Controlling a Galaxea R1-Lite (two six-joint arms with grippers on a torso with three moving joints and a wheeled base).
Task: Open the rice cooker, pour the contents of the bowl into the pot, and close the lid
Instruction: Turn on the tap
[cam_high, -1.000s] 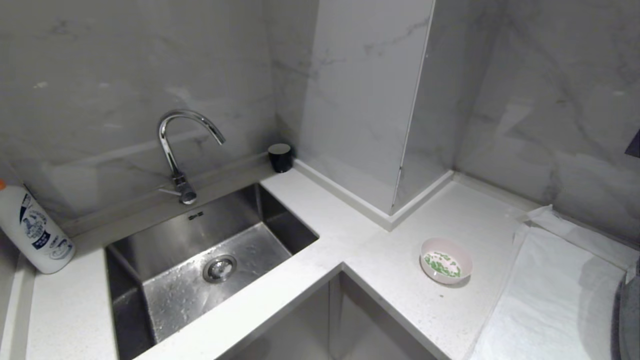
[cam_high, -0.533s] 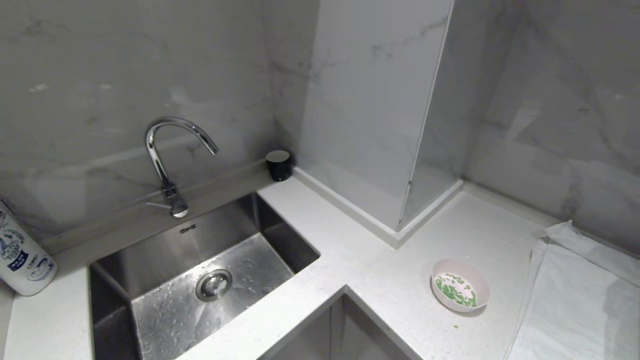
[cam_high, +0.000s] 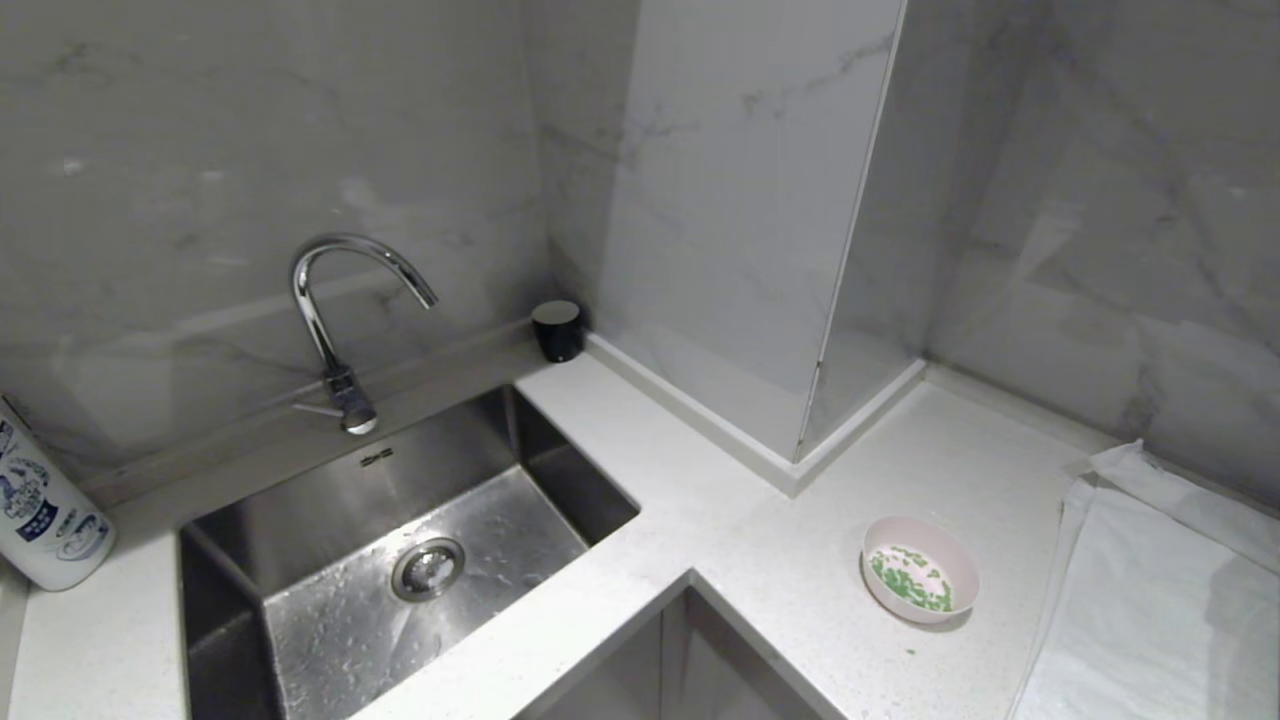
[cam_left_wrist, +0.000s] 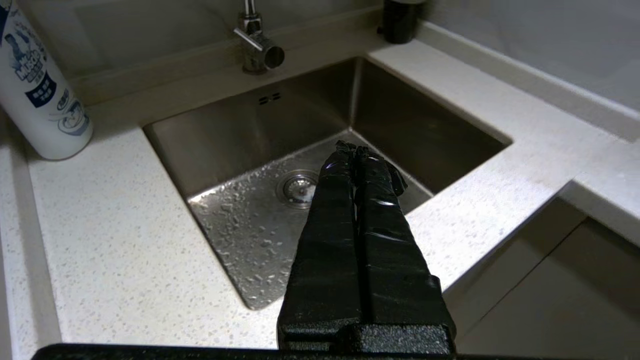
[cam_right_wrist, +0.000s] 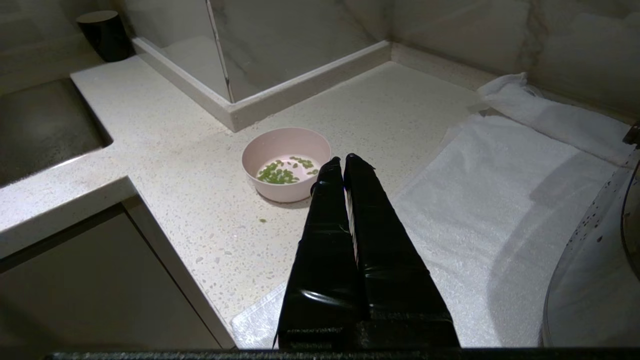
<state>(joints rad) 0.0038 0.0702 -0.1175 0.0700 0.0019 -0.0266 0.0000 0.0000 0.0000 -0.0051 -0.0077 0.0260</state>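
Since only the edge of the dark brown rice cooker is in view so far, both my grippers stay pressed together and empty: right gripper just short of the small pale pink bowl of green pieces, left gripper above the steel sink.

view: almost unchanged | bowl still sits lower-right in frame
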